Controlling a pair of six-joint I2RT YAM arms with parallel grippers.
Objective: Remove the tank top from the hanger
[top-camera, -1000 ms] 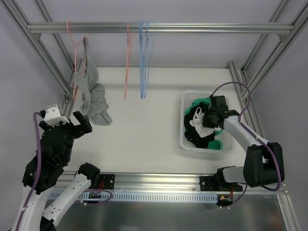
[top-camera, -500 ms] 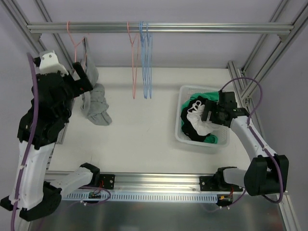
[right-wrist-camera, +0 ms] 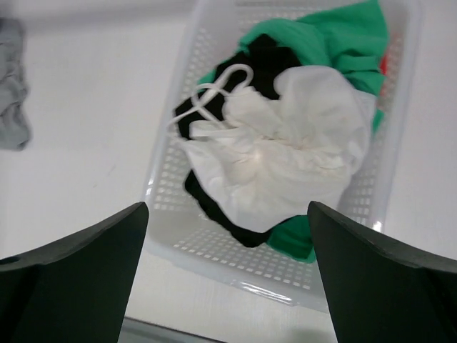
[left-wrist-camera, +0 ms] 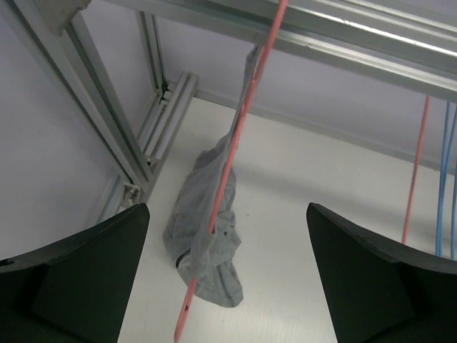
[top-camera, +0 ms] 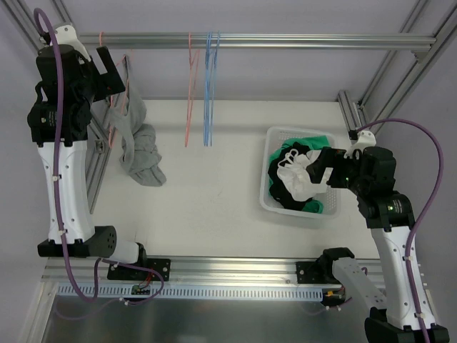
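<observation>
One tank top (left-wrist-camera: 194,239) on hanger (left-wrist-camera: 235,139), left-wrist

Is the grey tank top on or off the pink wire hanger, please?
On: the grey tank top drapes from the pink wire hanger, its lower end bunched on the white table.

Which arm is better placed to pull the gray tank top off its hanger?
Left. The left hand is open and up by the pink hanger carrying the gray tank top. The right hand hovers by the basket, across the table.
</observation>
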